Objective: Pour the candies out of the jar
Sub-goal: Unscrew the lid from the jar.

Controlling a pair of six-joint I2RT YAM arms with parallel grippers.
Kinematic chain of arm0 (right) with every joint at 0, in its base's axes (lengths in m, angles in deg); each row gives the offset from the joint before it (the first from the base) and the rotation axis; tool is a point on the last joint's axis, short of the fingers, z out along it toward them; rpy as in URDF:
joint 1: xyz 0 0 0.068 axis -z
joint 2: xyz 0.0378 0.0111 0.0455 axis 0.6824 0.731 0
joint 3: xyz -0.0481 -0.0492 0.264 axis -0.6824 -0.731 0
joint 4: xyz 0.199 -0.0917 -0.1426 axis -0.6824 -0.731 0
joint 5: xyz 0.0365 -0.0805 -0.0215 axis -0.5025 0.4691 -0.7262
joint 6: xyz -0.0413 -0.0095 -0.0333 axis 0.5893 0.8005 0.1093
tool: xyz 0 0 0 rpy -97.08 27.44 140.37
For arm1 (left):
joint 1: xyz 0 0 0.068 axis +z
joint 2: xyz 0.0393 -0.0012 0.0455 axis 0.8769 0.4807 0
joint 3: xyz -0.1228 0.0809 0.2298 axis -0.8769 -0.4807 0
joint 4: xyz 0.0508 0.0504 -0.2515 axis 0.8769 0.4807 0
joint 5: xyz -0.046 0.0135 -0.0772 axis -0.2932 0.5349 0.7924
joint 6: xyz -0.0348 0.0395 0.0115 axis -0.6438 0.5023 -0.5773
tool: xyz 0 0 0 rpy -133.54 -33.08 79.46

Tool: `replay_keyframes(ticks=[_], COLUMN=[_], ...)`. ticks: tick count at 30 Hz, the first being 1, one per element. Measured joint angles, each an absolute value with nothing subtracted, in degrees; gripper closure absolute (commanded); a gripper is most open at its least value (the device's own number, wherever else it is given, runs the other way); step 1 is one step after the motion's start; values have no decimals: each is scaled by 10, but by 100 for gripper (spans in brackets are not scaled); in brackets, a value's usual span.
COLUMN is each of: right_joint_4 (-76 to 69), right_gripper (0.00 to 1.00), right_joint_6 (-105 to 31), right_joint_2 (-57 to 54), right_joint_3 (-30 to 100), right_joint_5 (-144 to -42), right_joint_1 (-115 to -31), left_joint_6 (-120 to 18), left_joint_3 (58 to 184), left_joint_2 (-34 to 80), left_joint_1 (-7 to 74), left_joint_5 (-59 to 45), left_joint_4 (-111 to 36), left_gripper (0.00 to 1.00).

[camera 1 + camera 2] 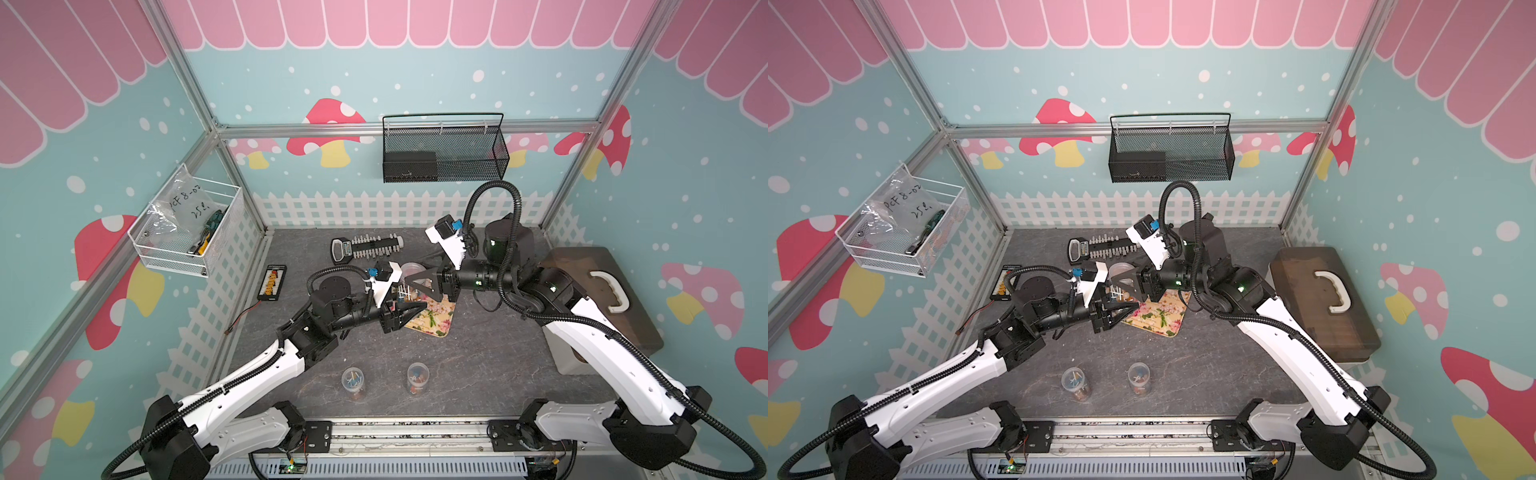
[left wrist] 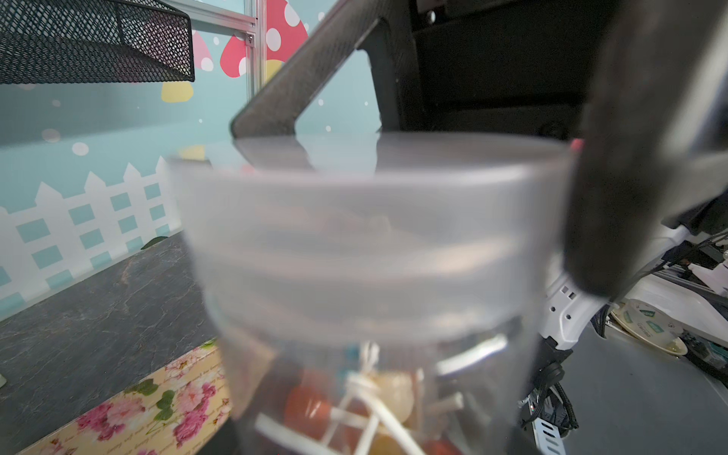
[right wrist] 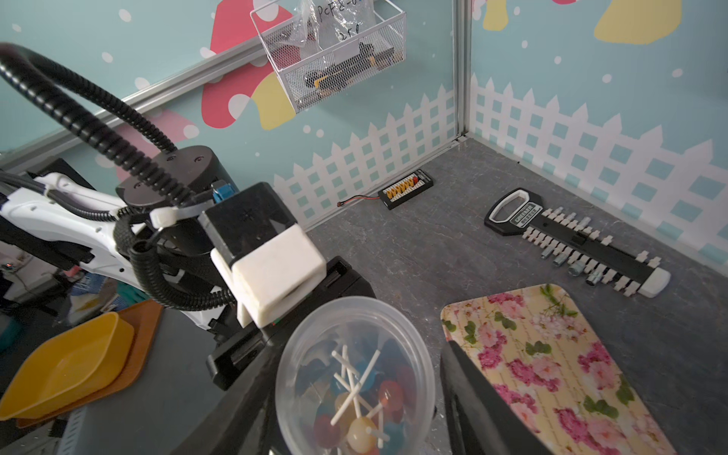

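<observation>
The jar (image 3: 354,374) is clear plastic with a translucent lid (image 2: 370,220) on top. Inside lie the candies (image 3: 358,405), small round lollipops in orange, red, blue and yellow on white sticks (image 2: 354,398). In both top views the jar (image 1: 406,291) hangs over the far left corner of a floral tray (image 1: 432,322). My left gripper (image 1: 409,308) is shut on the jar's body from the left, its fingers mostly hidden in the left wrist view. My right gripper (image 3: 362,350) stands round the lid from the right, a narrow gap showing at one finger (image 3: 465,378).
Two more small jars (image 1: 353,382) (image 1: 417,376) stand near the front edge. A socket rail (image 1: 368,247) and a black connector board (image 1: 272,282) lie at the back left. A brown box with a white handle (image 1: 602,291) stands at the right. Mesh baskets (image 1: 444,149) (image 1: 187,228) hang on the walls.
</observation>
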State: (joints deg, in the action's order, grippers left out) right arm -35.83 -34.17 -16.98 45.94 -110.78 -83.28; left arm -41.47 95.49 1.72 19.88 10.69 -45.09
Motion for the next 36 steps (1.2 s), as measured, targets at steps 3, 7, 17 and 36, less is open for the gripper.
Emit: replay_keyframes(ticks=[3, 7, 17, 36], right_joint_4=[-359, -360, -418, -469], right_gripper=[57, 65, 63, 20], right_joint_6=[-341, -340, -199, -81], right_joint_2=[-165, -162, -135, -121], right_joint_3=[463, 465, 519, 580], right_joint_5=[-1115, -1118, -1248, -1352], right_joint_1=[-835, -835, -797, -768], left_joint_6=[-416, -416, -410, -424], left_joint_3=[953, 953, 953, 952], left_joint_2=[17, 16, 6, 1], left_joint_1=[200, 201, 198, 197], left_joint_5=[104, 102, 116, 131], left_joint_4=[-451, -451, -463, -458], left_gripper=[60, 60, 60, 60])
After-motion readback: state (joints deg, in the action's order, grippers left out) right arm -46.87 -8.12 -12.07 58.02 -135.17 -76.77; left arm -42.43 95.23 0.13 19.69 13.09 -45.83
